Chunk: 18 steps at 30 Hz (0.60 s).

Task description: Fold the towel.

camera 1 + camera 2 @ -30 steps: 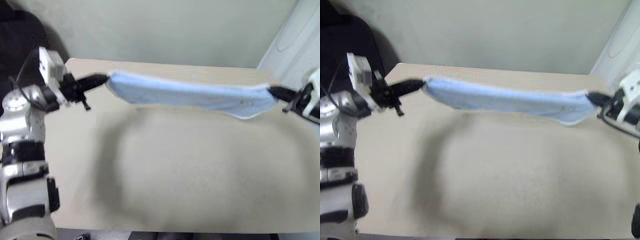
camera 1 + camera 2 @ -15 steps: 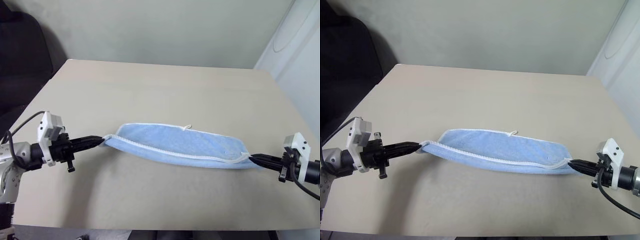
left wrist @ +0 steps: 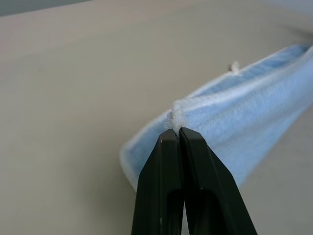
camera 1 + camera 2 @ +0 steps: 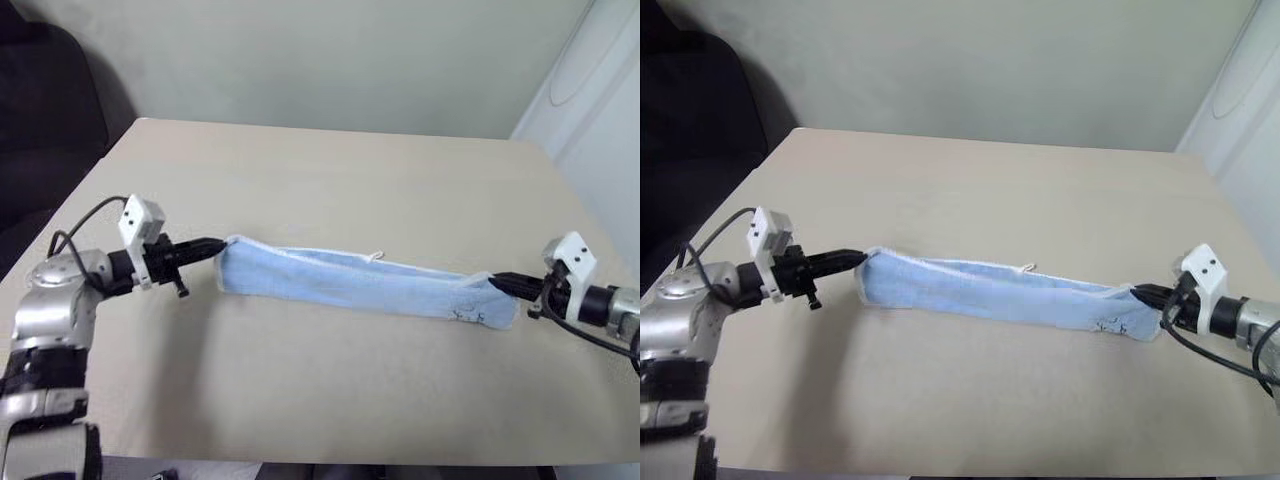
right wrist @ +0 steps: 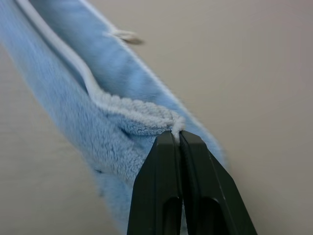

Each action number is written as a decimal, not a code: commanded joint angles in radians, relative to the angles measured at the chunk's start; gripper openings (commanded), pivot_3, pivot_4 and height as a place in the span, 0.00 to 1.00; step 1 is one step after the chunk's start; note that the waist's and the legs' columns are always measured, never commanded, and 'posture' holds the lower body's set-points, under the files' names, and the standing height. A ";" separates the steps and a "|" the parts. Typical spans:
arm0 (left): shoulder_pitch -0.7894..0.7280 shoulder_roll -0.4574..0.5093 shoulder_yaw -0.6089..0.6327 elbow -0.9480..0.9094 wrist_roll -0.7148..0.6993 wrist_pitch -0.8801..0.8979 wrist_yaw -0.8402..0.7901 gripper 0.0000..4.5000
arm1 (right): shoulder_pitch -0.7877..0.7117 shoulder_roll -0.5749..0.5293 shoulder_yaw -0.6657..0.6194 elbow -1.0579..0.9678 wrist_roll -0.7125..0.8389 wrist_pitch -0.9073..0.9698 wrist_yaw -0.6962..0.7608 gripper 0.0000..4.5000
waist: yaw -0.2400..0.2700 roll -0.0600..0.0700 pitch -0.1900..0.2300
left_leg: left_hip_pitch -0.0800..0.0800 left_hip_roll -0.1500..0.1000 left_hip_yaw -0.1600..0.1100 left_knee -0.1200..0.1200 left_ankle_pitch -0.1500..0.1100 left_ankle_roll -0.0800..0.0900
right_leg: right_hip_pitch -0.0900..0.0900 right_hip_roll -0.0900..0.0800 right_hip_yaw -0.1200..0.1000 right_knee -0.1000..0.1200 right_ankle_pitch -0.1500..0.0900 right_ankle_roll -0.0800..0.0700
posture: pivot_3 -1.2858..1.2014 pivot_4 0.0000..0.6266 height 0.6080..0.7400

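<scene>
Beige table [image 4: 330,400]: a bare top carrying the work, its far edge against a pale wall.

Towel [image 4: 350,285]: a light-blue terry cloth with white stitched edging, doubled into a long narrow band. It lies in the middle of the table with its long axis running left to right; the left end sits slightly farther away than the right end, so the band slants gently toward the near right. A tiny white loop [image 4: 376,256] stands up from the far edge near mid-length, and a small dark emblem [image 4: 466,315] shows on the near face close to the right end.

Left gripper [image 4: 216,243]: its two black fingers are pressed together on the towel's left end, pinching the white edging at the upper corner, as the left wrist view confirms [image 3: 176,131]. The gripper points toward the right, roughly along the band.

Right gripper [image 4: 494,281]: likewise clenched, its fingers nipping the white-edged corner at the towel's right end [image 5: 176,133]. It points toward the left, facing the other gripper along the towel.
</scene>
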<state>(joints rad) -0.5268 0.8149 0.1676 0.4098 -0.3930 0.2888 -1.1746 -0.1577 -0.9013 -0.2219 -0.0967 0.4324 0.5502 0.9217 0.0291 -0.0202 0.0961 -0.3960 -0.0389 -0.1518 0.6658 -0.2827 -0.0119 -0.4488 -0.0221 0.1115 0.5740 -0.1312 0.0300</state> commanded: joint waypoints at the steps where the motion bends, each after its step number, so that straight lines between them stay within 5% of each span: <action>1: -0.066 -0.021 -0.025 0.098 0.065 -0.090 0.033 0.00 | -0.060 0.023 0.034 0.060 -0.060 -0.034 -0.047 0.01 | 0.000 0.000 0.000 | 0.001 0.000 0.000 0.000 0.000 0.000 | 0.001 0.000 0.000 0.000 0.000 0.001 | 0.52 0.24 1.00; 18: -0.263 -0.144 -0.078 0.452 0.218 -0.330 0.149 0.00 | -0.239 0.127 0.137 0.326 -0.221 -0.152 -0.116 0.01 | 0.003 0.000 0.001 | 0.005 0.000 -0.001 0.000 0.001 0.002 | 0.005 0.000 -0.001 -0.001 0.004 0.011 | 0.52 0.24 1.00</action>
<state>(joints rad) -0.7624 0.6685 0.0664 0.8544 -0.1703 -0.0226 -1.0384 -0.3792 -0.7670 -0.0697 0.2244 0.2280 0.4187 0.8213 0.0319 -0.0204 0.0967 -0.3913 -0.0386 -0.1531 0.6657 -0.2817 -0.0103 -0.4439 -0.0224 0.1104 0.5725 -0.1277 0.0414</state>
